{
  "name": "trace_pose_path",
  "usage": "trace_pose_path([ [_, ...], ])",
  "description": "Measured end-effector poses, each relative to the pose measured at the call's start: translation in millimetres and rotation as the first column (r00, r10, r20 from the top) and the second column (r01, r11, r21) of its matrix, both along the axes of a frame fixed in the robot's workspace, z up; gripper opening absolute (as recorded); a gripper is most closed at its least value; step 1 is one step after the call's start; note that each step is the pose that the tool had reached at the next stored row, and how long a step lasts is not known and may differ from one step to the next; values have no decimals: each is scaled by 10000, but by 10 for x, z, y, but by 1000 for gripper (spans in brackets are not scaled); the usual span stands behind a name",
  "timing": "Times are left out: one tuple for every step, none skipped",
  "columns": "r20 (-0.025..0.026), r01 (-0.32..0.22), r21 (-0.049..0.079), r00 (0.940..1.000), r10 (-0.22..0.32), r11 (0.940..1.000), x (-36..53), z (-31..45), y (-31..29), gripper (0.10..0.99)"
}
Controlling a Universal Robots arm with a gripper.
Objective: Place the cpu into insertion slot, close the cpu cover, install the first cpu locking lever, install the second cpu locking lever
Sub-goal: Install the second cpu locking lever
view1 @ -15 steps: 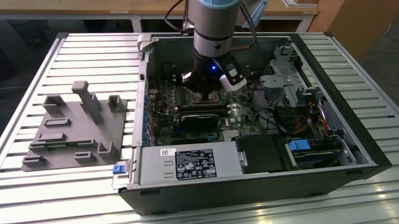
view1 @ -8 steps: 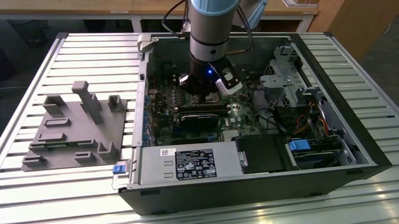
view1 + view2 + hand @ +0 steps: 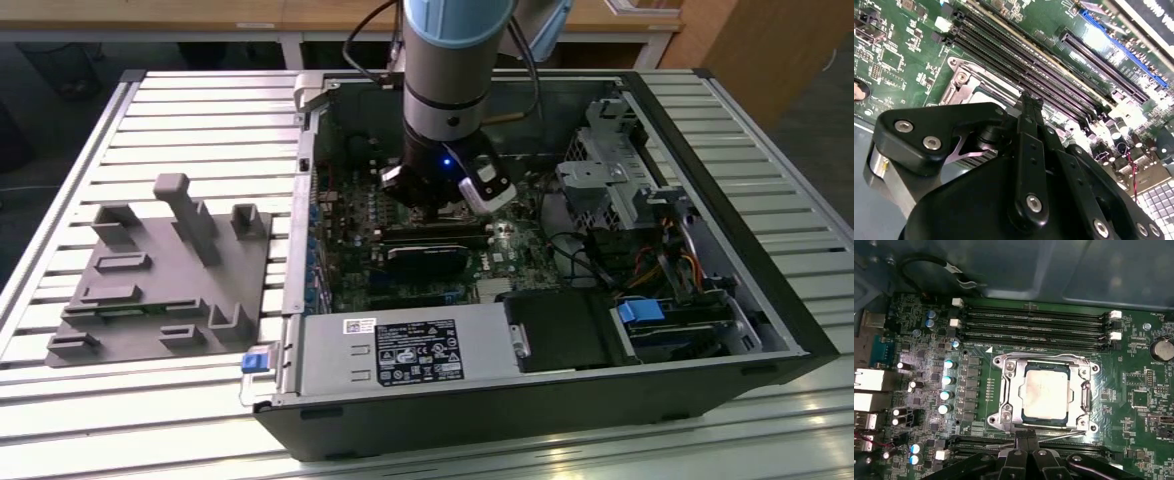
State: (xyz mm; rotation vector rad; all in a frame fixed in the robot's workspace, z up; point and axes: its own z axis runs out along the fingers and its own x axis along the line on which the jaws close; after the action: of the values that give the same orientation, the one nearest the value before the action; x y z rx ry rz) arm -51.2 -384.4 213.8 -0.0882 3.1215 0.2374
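Observation:
The cpu [image 3: 1046, 390], pale silver-grey, lies flat in the insertion slot [image 3: 1026, 416] on the green motherboard. The silver cpu cover [image 3: 1008, 390] is folded down around it as a frame. A thin wire locking lever [image 3: 1064, 436] runs along the socket edge closest to my gripper. My gripper [image 3: 1024, 436] hangs just off that edge with its two black fingers pressed together, the tips right over the lever's middle stretch. In the second wrist view the narrow fingertips [image 3: 1028, 102] stand at the middle of the cpu cover's edge. In the exterior view the gripper [image 3: 434, 212] is low inside the open computer case.
Long black memory slots [image 3: 1034, 325] run beside the socket, and a row of capacitors [image 3: 946, 385] stands on another side. The case holds a power supply [image 3: 400, 350], a black block [image 3: 427, 255] and a drive cage [image 3: 614, 180]. A grey fixture [image 3: 160, 270] sits on the slatted table at the exterior view's left.

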Motion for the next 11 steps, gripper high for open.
trace_pose_path([
  [0,2,55,10000,-2,10000,-10,0,-11,118],
  [-1,2,99,10000,-2,10000,-20,0,-17,118],
  [-1,2,144,10000,-2,9999,-28,0,-23,118],
  [-1,0,202,10000,0,9998,-37,1,-32,118],
  [0,-1,266,10000,1,9996,-44,0,-43,118],
  [1,0,329,10000,0,9995,-51,0,-56,118],
  [1,1,376,10000,-1,9993,-60,-1,-69,118],
  [0,2,401,10000,-2,9992,-70,-1,-79,118],
  [0,1,426,10000,-2,9991,-81,-1,-90,118],
  [0,1,450,10000,-1,9990,-92,-1,-101,118],
  [0,1,465,10000,-1,9989,-100,-1,-113,118],
])
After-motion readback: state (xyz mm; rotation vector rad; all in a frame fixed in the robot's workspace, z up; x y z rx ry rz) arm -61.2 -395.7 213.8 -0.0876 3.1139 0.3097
